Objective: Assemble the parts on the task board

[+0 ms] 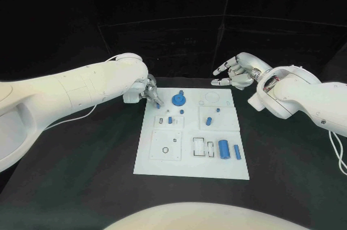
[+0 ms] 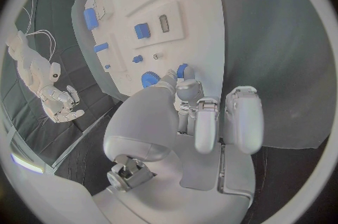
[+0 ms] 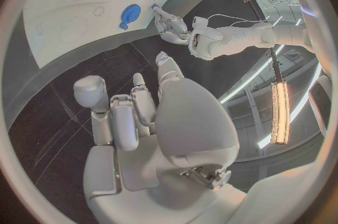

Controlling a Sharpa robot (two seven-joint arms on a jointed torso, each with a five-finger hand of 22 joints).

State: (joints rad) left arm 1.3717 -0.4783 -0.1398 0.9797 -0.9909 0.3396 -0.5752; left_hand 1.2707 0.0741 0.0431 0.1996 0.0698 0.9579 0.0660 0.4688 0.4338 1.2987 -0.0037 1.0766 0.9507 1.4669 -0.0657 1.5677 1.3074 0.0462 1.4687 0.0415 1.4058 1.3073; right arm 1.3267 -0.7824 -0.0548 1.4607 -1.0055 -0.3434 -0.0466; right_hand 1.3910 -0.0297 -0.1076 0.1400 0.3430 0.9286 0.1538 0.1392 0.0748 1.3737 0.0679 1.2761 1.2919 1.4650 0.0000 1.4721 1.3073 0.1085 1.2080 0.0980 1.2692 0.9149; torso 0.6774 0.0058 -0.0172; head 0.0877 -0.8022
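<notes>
Task board (image 1: 189,166) lies flat mid-counter (image 1: 79,180), long side running away from the robot. On it: blue gear-like part (image 1: 178,99) near far left, small blue peg (image 1: 170,120) in a square plate just nearer, another blue piece (image 1: 208,121) toward the right side, and tiny blue bit (image 1: 217,109) beyond that. Near right corner has a thick blue cylinder (image 1: 224,149) w/ a thinner blue pin (image 1: 236,151) just beside it; two rectangular slots sit to their left. Square plate w/ small holes (image 1: 166,145) on the near left.

Left hand (image 1: 149,93) is at the board's far left corner, fingers (image 2: 185,91) pointing down; thumb & a finger pinch a small blue part (image 1: 158,105) a little above the board surface, just beside the gear-like part. Left wrist view shows the blue piece (image 2: 183,71) at the fingertips, other fingers curled alongside.

Right hand (image 1: 236,72) is off the board's far right corner, above the counter, well apart from all parts. Its fingers (image 3: 120,117) are loosely curled & apart, holding nothing.

White cable (image 1: 72,120) trails from the left arm over the counter, left of the board. Another cable (image 1: 338,150) hangs by the right arm, clear of the board.
</notes>
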